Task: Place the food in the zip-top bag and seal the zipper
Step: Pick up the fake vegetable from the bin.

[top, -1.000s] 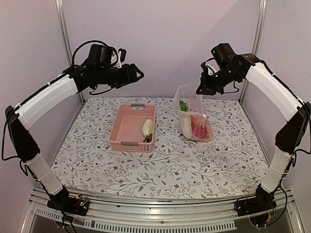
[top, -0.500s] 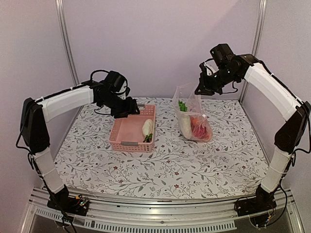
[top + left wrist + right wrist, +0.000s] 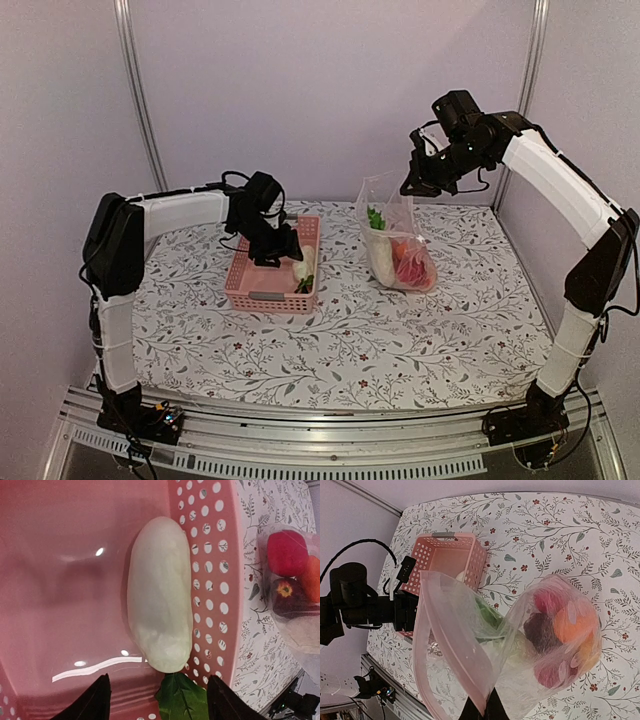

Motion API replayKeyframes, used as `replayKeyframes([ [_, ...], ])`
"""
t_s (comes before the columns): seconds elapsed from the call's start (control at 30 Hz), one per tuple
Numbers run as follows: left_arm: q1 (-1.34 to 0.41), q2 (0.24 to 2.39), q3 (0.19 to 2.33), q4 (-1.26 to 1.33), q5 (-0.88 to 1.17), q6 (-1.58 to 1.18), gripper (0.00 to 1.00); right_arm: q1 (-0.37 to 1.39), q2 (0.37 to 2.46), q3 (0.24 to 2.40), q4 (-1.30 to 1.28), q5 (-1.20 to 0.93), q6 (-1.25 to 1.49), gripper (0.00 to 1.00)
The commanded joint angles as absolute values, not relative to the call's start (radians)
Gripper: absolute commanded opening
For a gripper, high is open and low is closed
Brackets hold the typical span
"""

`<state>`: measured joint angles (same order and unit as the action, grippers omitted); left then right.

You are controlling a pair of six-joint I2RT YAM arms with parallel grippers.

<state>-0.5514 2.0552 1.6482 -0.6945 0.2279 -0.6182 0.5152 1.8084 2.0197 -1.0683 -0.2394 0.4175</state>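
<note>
A white radish (image 3: pixel 160 595) with green leaves (image 3: pixel 182 700) lies in the pink basket (image 3: pixel 262 272) against its right wall; it also shows in the top view (image 3: pixel 303 264). My left gripper (image 3: pixel 157 702) is open and low inside the basket, its fingers still above the radish. My right gripper (image 3: pixel 485 712) is shut on the mouth edge of the clear zip-top bag (image 3: pixel 520 645) and holds it up open. The bag (image 3: pixel 397 245) holds red, orange and dark purple pieces and a radish with green leaves. The zipper strip (image 3: pixel 427 645) runs along the open mouth.
The pink basket stands left of centre on the flower-patterned table (image 3: pixel 340 340). The bag's bottom rests on the table to the basket's right. Metal frame posts (image 3: pixel 140 95) stand at the back corners.
My left arm has swung down from high at the back left into the pink basket over the radish. My right gripper and the bag have barely moved.
</note>
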Motion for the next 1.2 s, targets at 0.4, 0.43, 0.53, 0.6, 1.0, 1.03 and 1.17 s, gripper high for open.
replayKeyframes([
  [0.4, -0.549, 2.176, 1.685, -0.605, 0.355, -0.596, 0.64, 0.520, 1.816, 2.011, -1.065, -0.229, 0.400, 0.00],
  [0.43, -0.550, 2.182, 1.689, -0.605, 0.358, -0.592, 0.64, 0.520, 1.816, 2.011, -1.065, -0.229, 0.402, 0.00],
  [0.53, -0.549, 2.195, 1.700, -0.608, 0.356, -0.585, 0.64, 0.520, 1.816, 2.012, -1.066, -0.230, 0.403, 0.00],
  [0.6, -0.548, 2.209, 1.714, -0.618, 0.357, -0.577, 0.64, 0.520, 1.817, 2.012, -1.065, -0.230, 0.405, 0.00],
  [1.0, -0.548, 2.226, 1.717, -0.632, 0.359, -0.552, 0.48, 0.520, 1.818, 2.016, -1.073, -0.232, 0.402, 0.00],
  [1.03, -0.548, 2.216, 1.715, -0.635, 0.351, -0.550, 0.45, 0.520, 1.817, 2.015, -1.073, -0.232, 0.402, 0.00],
  [1.17, -0.546, 2.143, 1.703, -0.643, 0.311, -0.537, 0.40, 0.520, 1.811, 2.003, -1.067, -0.234, 0.404, 0.00],
])
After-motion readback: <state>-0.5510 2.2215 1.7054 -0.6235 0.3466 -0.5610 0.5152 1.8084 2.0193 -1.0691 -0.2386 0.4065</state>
